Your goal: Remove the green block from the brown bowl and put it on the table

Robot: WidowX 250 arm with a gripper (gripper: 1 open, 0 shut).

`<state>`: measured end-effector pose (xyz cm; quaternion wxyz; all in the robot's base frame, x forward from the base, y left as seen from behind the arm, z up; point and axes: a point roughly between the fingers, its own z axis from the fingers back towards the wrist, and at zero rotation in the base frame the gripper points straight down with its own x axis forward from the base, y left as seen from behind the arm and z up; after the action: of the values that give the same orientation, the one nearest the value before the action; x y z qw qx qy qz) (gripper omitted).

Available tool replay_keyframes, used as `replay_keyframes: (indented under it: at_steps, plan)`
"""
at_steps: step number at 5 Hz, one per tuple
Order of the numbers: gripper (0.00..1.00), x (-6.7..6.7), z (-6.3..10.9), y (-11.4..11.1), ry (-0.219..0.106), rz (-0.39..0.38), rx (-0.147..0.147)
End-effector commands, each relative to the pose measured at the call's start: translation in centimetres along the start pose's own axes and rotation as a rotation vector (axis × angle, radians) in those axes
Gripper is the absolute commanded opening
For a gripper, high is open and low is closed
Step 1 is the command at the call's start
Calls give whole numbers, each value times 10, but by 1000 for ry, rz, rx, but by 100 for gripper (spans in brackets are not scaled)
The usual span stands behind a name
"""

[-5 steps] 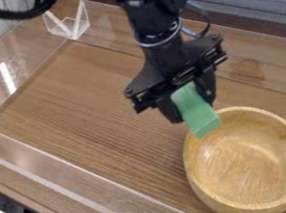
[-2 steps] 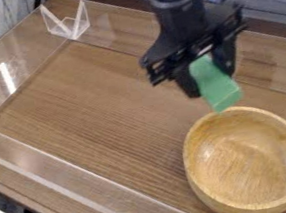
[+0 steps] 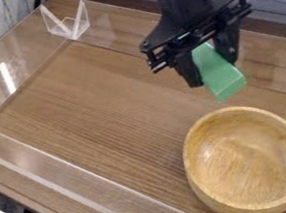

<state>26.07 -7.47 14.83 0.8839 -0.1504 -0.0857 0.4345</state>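
The pincer [image 3: 206, 57] is clamped on the upper end of the block [image 3: 218, 71], its two black fingers pressed against the green bar's flat sides, so the bar hangs tilted below them with its lower end pointing down toward the bowl [image 3: 248, 161]. Compared with a second ago, the pincer has climbed and drifted toward the far right of the bench [image 3: 93, 116]: then the block's lower tip was dipping just at the bowl's far rim, and now it hangs wholly in the air, above and behind that rim, touching nothing. That settles the first half of the task (the block is out of the bowl, which now sits empty with only its pale grain showing). What remains, as I judge it, is the carry to open wood and the set-down; the broad brown stretch to the left of the bowl looks the obvious place, with the clear acrylic walls [image 3: 66, 206] well off from it. The grip looks sound, though the bar is held near one end, so a swing or a slip during a fast move seems possible.
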Motion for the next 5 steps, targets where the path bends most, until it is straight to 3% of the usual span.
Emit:
replay_keyframes:
  at_steps: [1, 2, 4, 5]
  plan:
    - [0, 8, 18, 8, -47, 31, -33]
    - [0, 17, 25, 25, -81, 82, -25]
    - [0, 60, 7, 78, -178, 239, 1]
    - [0, 61, 8, 87, -199, 289, 11]
